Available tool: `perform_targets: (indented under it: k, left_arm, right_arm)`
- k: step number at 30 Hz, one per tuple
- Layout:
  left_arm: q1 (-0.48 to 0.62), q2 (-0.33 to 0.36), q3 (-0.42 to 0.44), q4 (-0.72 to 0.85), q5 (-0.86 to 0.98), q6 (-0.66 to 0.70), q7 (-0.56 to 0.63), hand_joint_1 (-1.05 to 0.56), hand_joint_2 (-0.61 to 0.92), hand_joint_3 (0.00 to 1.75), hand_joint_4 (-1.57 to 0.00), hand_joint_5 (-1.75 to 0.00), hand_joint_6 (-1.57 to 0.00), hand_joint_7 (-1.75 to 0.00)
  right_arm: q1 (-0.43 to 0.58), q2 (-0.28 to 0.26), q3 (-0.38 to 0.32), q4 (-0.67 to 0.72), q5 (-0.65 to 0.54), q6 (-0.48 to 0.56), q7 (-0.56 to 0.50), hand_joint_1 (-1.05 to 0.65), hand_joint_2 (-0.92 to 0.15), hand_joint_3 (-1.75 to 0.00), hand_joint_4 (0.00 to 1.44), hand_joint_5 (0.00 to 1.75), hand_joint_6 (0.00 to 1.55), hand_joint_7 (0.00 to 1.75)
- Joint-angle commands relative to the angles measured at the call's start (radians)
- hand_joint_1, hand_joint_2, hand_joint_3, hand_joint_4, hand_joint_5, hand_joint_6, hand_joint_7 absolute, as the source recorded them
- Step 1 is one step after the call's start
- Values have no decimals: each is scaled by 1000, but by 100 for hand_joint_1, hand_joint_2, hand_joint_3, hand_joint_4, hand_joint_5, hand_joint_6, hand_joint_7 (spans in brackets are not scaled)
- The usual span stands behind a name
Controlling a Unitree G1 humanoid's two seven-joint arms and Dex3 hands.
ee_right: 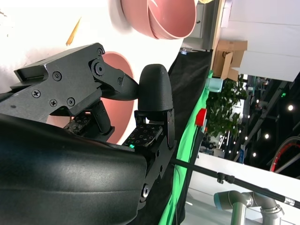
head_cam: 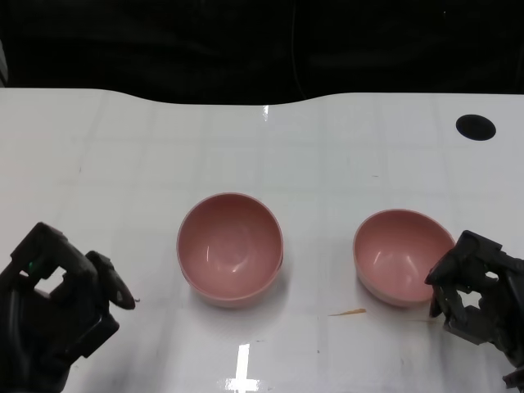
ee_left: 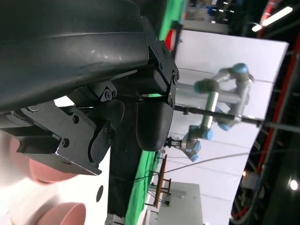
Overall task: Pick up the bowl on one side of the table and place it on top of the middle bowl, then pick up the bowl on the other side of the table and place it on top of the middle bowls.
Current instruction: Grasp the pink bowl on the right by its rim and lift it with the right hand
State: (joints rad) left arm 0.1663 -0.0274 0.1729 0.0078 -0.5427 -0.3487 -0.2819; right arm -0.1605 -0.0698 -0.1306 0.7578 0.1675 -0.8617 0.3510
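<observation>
Middle stacked bowls (head_cam: 230, 248) sit centre on the desk (head_cam: 123, 164). My right hand (head_cam: 479, 296) touches the side bowl (head_cam: 399, 254), fingers spread. My left hand (head_cam: 57, 299) rests empty, fingers apart

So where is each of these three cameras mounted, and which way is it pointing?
Head view: up on the robot, looking down at the white table; both black hands, left hand and right hand, show.
Left wrist view: behind the left hand, facing a room beyond.
Right wrist view: behind the right hand, facing the right-side pink bowl.
Shared: all three show the stacked pink middle bowls and the right-side bowl.
</observation>
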Motion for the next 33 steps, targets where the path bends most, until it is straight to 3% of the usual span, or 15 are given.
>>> perform_targets:
  k: [1, 18, 23, 28, 30, 33]
  left_arm:
    - [7, 1, 22, 10, -38, 34, -32, 7, 57, 155, -98, -175, -76, -175]
    - [-4, -5, 61, 24, -70, 129, -92, 8, 57, 154, -100, -175, -77, -175]
    - [-1, -12, 63, 16, -70, 134, -96, 8, 58, 155, -101, -175, -77, -175]
    - [1, -16, 66, 15, -63, 135, -92, 7, 56, 156, -101, -175, -78, -175]
    - [2, -18, 67, 14, -63, 139, -91, 7, 57, 156, -101, -175, -78, -175]
    - [3, -21, 69, 14, -57, 136, -90, 8, 57, 156, -101, -175, -78, -175]
  right_arm:
    - [-5, -17, -16, 2, 9, -6, -5, -11, -71, -89, 84, 167, 75, 138]
    - [7, -18, -11, -7, -11, -29, -22, -9, -71, -90, 84, 165, 75, 137]
    - [17, 0, -15, -12, -14, -49, -60, -6, -68, -94, 87, 157, 81, 126]
    - [18, 25, -25, 12, -11, -136, -94, -4, -68, -93, 86, 148, 83, 113]
    - [16, 28, -32, 32, -61, -197, -142, -8, -67, -93, 85, 145, 84, 105]
    - [6, 11, -32, 74, -118, -276, -175, -24, -86, -51, 76, 126, 84, 78]
